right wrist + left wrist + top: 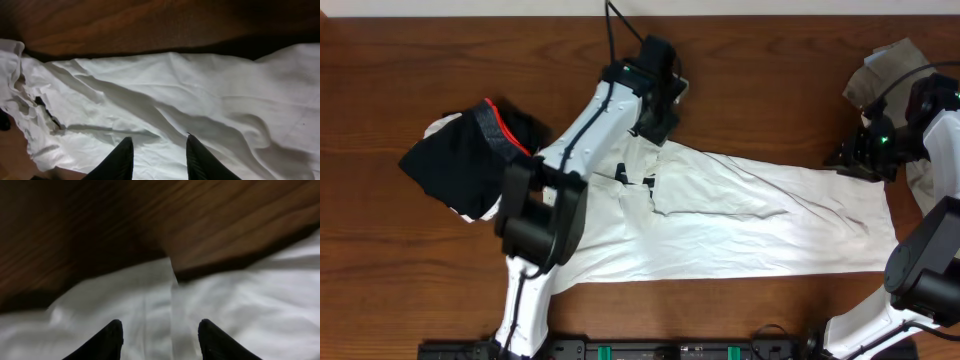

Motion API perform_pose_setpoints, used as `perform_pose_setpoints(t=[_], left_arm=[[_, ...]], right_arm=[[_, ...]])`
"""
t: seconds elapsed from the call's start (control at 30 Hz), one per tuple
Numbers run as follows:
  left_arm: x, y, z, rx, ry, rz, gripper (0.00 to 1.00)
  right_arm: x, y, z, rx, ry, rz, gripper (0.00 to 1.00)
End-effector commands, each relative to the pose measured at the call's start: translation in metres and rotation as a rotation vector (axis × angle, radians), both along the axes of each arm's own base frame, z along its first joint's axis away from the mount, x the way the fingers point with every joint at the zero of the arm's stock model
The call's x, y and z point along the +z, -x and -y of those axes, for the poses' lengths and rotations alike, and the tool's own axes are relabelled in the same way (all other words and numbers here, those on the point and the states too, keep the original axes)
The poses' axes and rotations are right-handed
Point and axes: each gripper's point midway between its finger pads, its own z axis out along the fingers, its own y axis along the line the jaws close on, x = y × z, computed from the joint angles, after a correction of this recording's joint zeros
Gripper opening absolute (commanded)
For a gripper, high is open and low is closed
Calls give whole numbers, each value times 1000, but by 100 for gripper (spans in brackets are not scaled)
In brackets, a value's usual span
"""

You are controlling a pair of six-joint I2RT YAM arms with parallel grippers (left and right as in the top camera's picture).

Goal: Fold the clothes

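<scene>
Across the table, white T-shirt stretched left-right, dark lettering toward left

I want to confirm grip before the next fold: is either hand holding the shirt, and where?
Nothing looks held. The left hand and right hand both stand open over the white T-shirt, cloth lying loose between their fingers.

White T-shirt spread lengthwise, centre; black garment bunched left; khaki garment crumpled right.

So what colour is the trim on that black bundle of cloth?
Red trim on the black fabric garment; clearest in the overhead view.
</scene>
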Motion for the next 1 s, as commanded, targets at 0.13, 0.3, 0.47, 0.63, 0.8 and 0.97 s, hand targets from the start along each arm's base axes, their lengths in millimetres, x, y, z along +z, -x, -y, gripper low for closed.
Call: perform_pose_setpoints(t=[0.13, 0.3, 0.47, 0.63, 0.8, 0.97], left_arm=[[-19, -17, 4, -41, -16, 56, 55], [-36, -17, 6, -45, -25, 39, 56], [-41, -26, 1, -29, -62, 76, 50], [-39, -30, 1, -26, -63, 91, 42], [-38, -33, -2, -18, -81, 107, 10], [-11, -41, -26, 64, -187, 175, 6]], right_arm=[[-2, -1, -8, 33, -4, 0, 34], [-2, -2, -8, 33, -3, 3, 34], [-2, -2, -8, 33, -3, 2, 34], [-2, -2, -8, 33, -3, 2, 33], [-2, -2, -8, 33, -3, 3, 33], [-2, -1, -8, 33, -4, 0, 33]])
